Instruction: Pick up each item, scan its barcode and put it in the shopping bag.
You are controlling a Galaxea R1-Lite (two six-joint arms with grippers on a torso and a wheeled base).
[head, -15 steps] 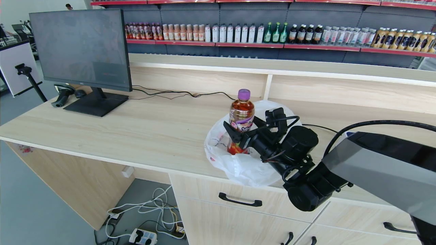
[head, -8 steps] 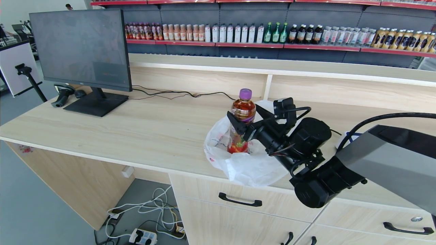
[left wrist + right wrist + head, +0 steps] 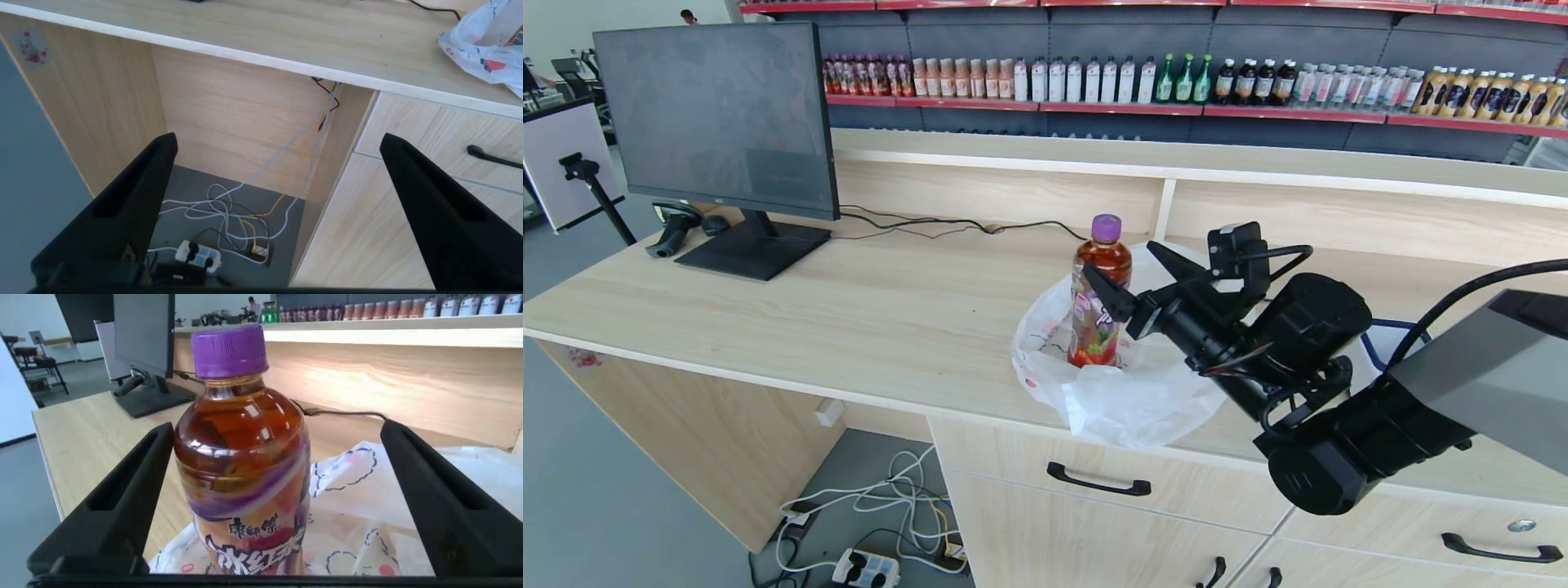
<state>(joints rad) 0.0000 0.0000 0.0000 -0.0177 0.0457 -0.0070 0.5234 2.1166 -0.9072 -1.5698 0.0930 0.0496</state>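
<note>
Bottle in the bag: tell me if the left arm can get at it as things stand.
Probably not. The left tool hangs open in front of the counter, facing the cables under it, so the counter's edge lies between it and the bottle. The right tool also brackets the bottle, open.

The head camera looks forward and down over the table (image 3: 890, 310) toward the shelves (image 3: 1176, 106). The right wrist camera sits close to the bottle (image 3: 241, 474), facing the monitor (image 3: 143, 335), both also in the head view. The left wrist camera faces the table's front and the floor cables (image 3: 221, 216).
</note>
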